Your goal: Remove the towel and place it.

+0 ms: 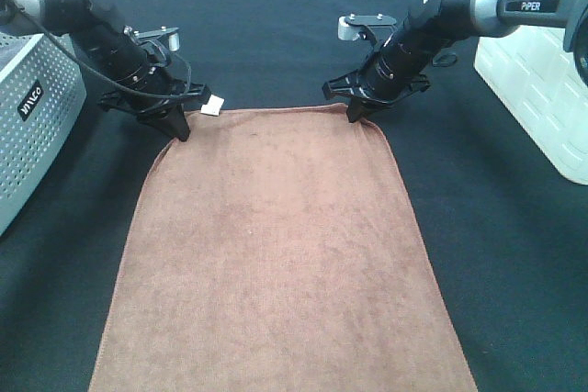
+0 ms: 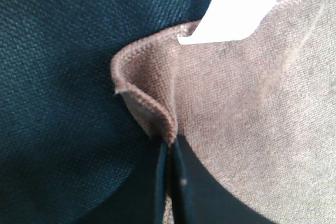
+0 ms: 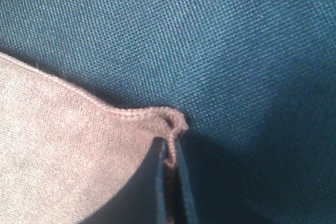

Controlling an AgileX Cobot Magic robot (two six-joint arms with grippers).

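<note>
The brown towel [image 1: 276, 254] lies spread flat on the dark cloth-covered table, reaching from the arms to the near edge of the high view. A small white tag [image 1: 213, 106] sticks out at its far left corner. My left gripper [image 1: 181, 132] is shut on that far left corner; the left wrist view shows the stitched edge of the towel [image 2: 152, 114] pinched between the dark fingers [image 2: 189, 192], with the tag [image 2: 231, 14] close by. My right gripper [image 1: 354, 117] is shut on the far right corner, whose bunched hem [image 3: 170, 124] is clamped between its fingers [image 3: 160, 182].
A grey perforated basket [image 1: 32, 107] stands at the left edge, close to the left arm. A white container [image 1: 542, 98] sits at the right edge behind the right arm. Dark table cloth [image 1: 276, 34] surrounds the towel.
</note>
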